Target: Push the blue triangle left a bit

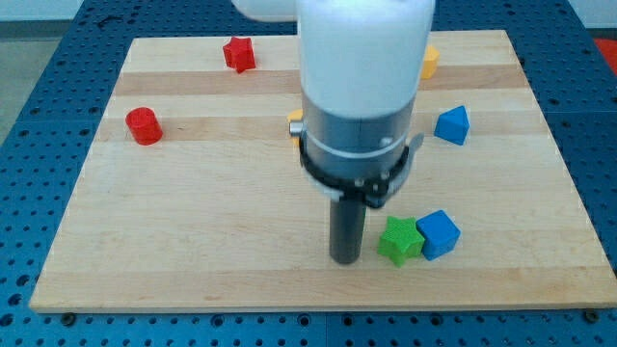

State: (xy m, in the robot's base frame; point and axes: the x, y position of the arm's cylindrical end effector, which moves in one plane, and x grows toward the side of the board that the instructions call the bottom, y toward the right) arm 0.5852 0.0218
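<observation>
Blue triangular plastic block sits at view's right on pale wooden worktop, well apart from my tip. No claw fitted; bare rod only. Tip just left of green star block, which touches blue cube. You likely find target light, rigid, prone to spin: press its right face centrally. Count: two blue, two red, two yellow, one green.

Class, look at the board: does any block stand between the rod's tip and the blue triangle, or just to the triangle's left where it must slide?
No block lies directly between my tip and the blue triangle. The green star and blue cube sit nearby, below that line. Left of the triangle, the arm's body hides the board, so that stretch cannot be judged.
</observation>
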